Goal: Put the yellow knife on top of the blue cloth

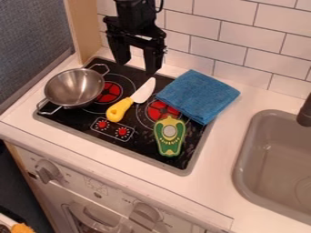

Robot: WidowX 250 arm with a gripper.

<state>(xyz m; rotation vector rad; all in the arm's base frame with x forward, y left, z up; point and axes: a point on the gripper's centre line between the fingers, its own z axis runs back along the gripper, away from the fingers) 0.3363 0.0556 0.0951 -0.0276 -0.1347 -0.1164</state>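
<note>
the gripper [137, 67] hangs above the back part of the stove [130, 136], its fingers spread with a gap between them, gripping nothing. just below it in view lies the yellow knife [129, 100], flat on the black stove top, white blade pointing up toward the gripper and yellow handle down and leftward. the blade is just beside the blue cloth [197, 96], which sits folded to the gripper's lower right, partly over the stove's edge and partly on the white counter [222, 150].

left and below the gripper, near the stove's left edge, stands a metal pot [74, 86] with two loop handles, bare metal showing inside. a stretch of black stove top lies between pot and knife. below the knife and rightward, a green and yellow toy [169, 136] rests on the stove, apart from the cloth.

farther right, past a strip of counter, is the grey sink [237, 168], its curved walls and floor in view. behind the gripper and cloth rises the tiled wall [231, 34]; a wooden panel [81, 27] stands left of the gripper.
</note>
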